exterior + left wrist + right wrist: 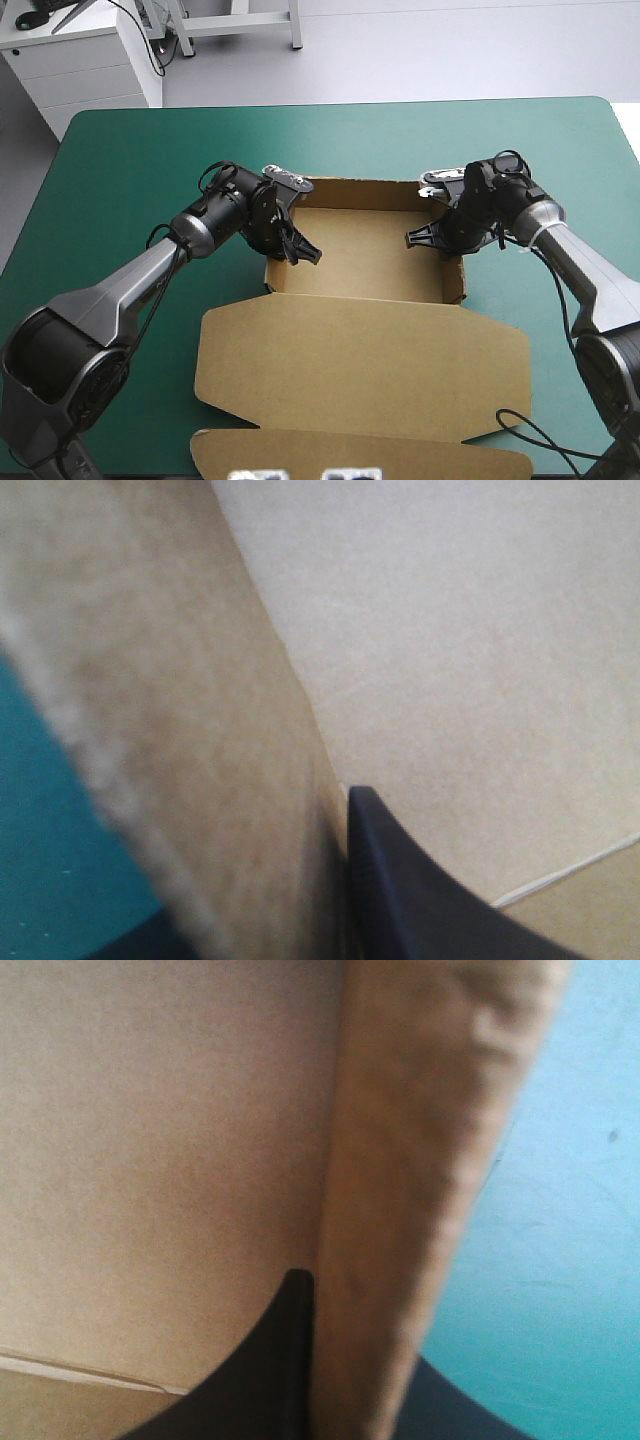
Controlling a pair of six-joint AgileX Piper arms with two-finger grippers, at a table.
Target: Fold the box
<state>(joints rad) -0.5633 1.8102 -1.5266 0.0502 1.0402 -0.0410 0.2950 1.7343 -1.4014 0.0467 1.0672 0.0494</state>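
The left gripper [303, 252] is opening around the left wall of the brown box [360, 262], which hides most of its outer finger. The box sits mid-table on the teal-green cover [130, 160] as an open tray, its lid flat toward the near edge. The right gripper [422, 238] clamps the right wall.

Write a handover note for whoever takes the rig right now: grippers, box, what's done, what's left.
Left gripper: opening around the left wall of the box, one finger inside the tray.
Right gripper: shut on the right wall, one finger inside.
The box is an open tray with its walls raised; the lid lies flat on the robot's side.
Done: walls are up.
Left: probably seat both side walls firmly, then release.
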